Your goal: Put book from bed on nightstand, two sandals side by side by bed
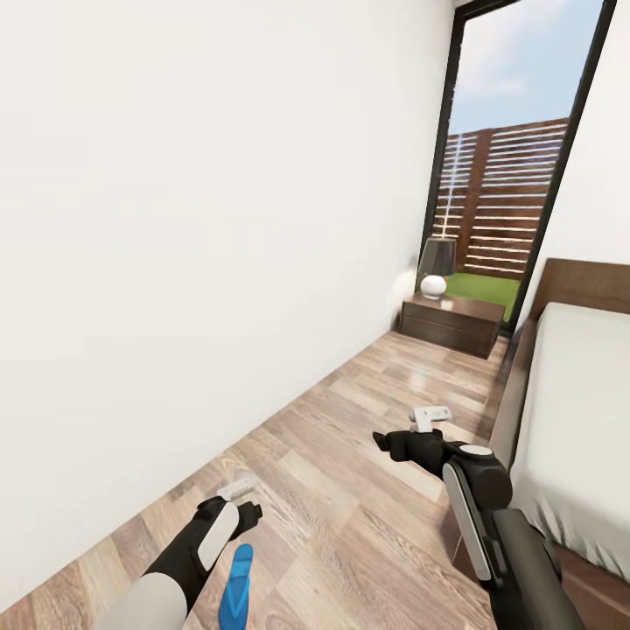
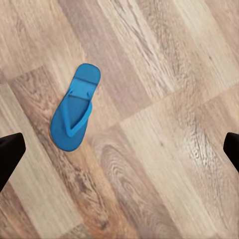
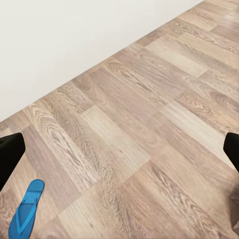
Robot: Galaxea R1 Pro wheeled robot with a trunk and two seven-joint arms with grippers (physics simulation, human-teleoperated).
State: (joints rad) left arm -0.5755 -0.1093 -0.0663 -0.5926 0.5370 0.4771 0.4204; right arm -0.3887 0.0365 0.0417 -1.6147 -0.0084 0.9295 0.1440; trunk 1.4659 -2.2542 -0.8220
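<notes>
One bright blue sandal (image 1: 236, 588) lies flat on the wood-plank floor just in front of me, strap side up. My left gripper (image 1: 245, 500) hangs open above it; in the left wrist view the sandal (image 2: 74, 112) sits off to one side of the gap between the wide-spread fingers (image 2: 10, 155). My right gripper (image 1: 407, 429) is open over bare floor beside the bed (image 1: 577, 394), and its wrist view catches the sandal (image 3: 26, 210) at the edge. The nightstand (image 1: 451, 322) stands at the far end under a lamp (image 1: 435, 262). The book is out of view.
A white wall (image 1: 192, 262) runs along the left. A tall dark-framed window (image 1: 516, 175) closes the far end. The floor strip (image 1: 350, 455) between wall and bed frame (image 1: 512, 394) is narrow and leads to the nightstand.
</notes>
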